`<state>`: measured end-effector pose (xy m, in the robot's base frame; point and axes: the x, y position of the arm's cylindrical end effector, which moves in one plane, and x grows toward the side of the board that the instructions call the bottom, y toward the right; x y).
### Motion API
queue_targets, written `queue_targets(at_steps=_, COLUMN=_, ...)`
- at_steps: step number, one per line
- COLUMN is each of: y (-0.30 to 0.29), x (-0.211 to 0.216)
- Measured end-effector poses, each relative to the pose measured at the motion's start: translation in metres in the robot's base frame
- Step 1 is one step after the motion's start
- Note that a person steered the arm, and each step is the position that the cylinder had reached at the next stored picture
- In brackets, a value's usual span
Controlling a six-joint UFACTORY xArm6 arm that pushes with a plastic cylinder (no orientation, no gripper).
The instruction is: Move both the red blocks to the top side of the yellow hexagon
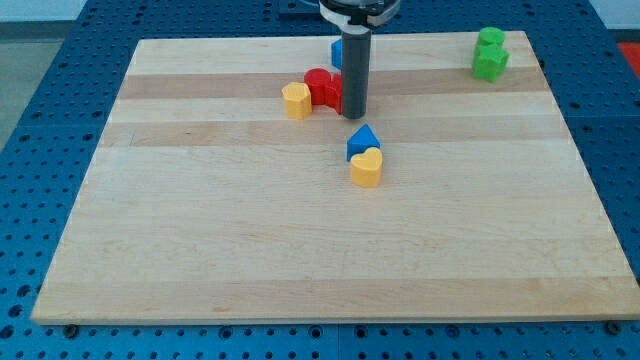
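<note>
My tip (355,115) rests on the wooden worktop (250,250) near the view's top centre, at the foot of a straight dark rod that carries no gripper and so clasps nothing. Just to the tip's left, touching or all but touching the rod, sit the red blocks (323,88), pressed close together but able to be told apart, the left one a cylinder. Against their left side stands a yellow hexagon (296,101), slightly lower in the view, so the red blocks lie at its right and a little toward the view's top. Behind the rod, toward the view's top, a blue block (337,53) shows only as a sliver, its shape hidden. Below the tip and just to its right, a blue triangular block (362,141) touches a yellow heart-shaped block (367,168) immediately beneath it. Well apart, in the view's top right corner, two green blocks (490,56) stand one against the other near the worktop's edge, their shapes unclear.
</note>
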<state>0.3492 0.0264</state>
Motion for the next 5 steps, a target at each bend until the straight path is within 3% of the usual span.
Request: queue_targets(at_steps=5, y=-0.055, x=-0.042)
